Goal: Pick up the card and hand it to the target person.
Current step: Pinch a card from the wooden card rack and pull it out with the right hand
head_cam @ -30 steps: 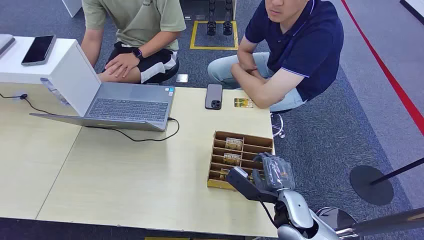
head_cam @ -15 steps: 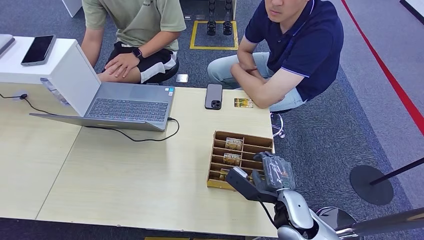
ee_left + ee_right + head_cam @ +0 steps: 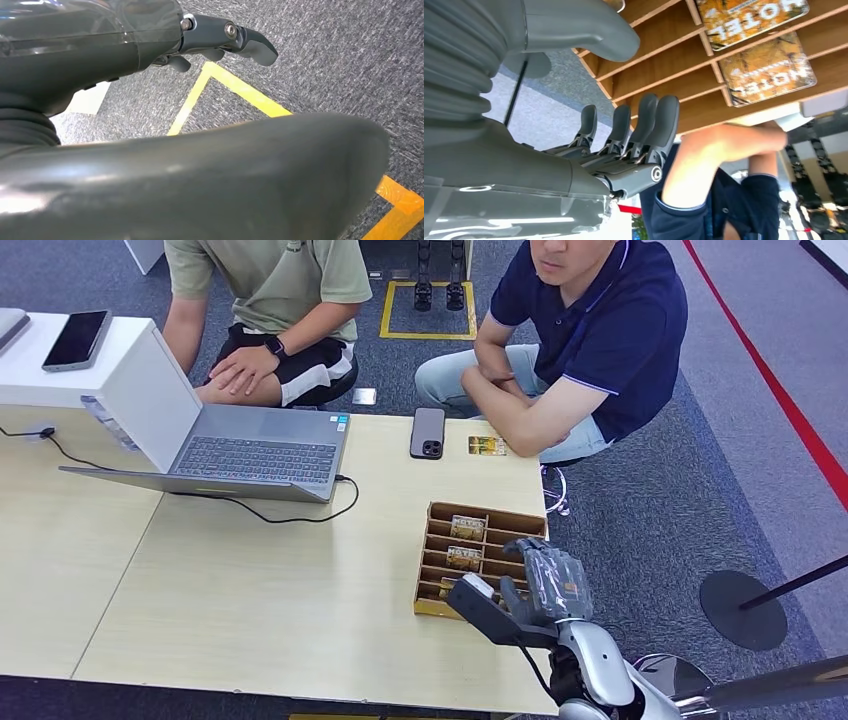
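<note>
Right hand [image 3: 545, 585] crept slightly toward upper left since earlier frame, now over near-right corner of wooden card tray [image 3: 436, 540]; fingers [image 3: 644, 125] spread, grasping nothing. Pale table [image 3: 250, 600]: wide bare stretch lower left; edge just right of tray. Grey carpet [image 3: 680, 510] beyond. Hotel cards [image 3: 464, 558] orange-brown, lying in tray slots. Left hand [image 3: 150, 100]: fingers open.

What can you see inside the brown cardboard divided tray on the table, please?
The brown cardboard divided tray holds orange patterned "HOTEL" cards in a few slots, one mid-tray. The right robot hand covers its near right corner, so what lies there cannot be seen.
</note>
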Robot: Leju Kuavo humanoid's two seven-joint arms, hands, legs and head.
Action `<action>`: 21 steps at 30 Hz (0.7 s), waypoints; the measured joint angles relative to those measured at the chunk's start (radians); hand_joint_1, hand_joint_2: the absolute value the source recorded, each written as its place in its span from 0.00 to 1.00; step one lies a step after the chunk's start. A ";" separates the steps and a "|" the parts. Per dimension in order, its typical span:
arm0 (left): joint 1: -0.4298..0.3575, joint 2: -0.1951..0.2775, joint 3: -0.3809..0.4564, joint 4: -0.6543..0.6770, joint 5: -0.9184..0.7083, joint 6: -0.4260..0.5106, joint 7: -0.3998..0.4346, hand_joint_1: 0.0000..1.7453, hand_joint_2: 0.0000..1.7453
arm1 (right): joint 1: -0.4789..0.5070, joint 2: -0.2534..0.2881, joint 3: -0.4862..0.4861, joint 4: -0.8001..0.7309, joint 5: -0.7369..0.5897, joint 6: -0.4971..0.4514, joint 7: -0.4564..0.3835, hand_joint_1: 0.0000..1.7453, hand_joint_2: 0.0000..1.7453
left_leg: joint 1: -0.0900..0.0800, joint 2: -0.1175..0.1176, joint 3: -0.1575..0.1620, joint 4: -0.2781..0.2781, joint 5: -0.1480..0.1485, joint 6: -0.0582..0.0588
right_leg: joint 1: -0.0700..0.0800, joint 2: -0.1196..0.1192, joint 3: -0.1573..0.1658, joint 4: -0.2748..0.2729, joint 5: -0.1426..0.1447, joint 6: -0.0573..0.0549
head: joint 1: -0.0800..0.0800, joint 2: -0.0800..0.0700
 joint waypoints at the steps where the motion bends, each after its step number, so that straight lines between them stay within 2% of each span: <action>1: 0.000 0.000 0.000 0.000 0.000 0.000 0.000 0.00 0.00 | 0.001 0.000 0.000 -0.003 0.000 0.000 0.000 0.51 1.00 | 0.000 0.000 0.000 0.000 0.000 0.000 | 0.000 0.000 0.000 0.000 0.000 0.000 | 0.000 0.000; 21: 0.000 0.000 0.000 0.000 0.005 0.008 0.003 0.00 0.00 | 0.034 -0.035 0.020 -0.040 -0.060 0.013 0.035 0.50 1.00 | 0.000 0.000 0.000 0.000 0.000 0.000 | 0.000 0.000 0.000 0.000 0.000 0.000 | 0.000 0.000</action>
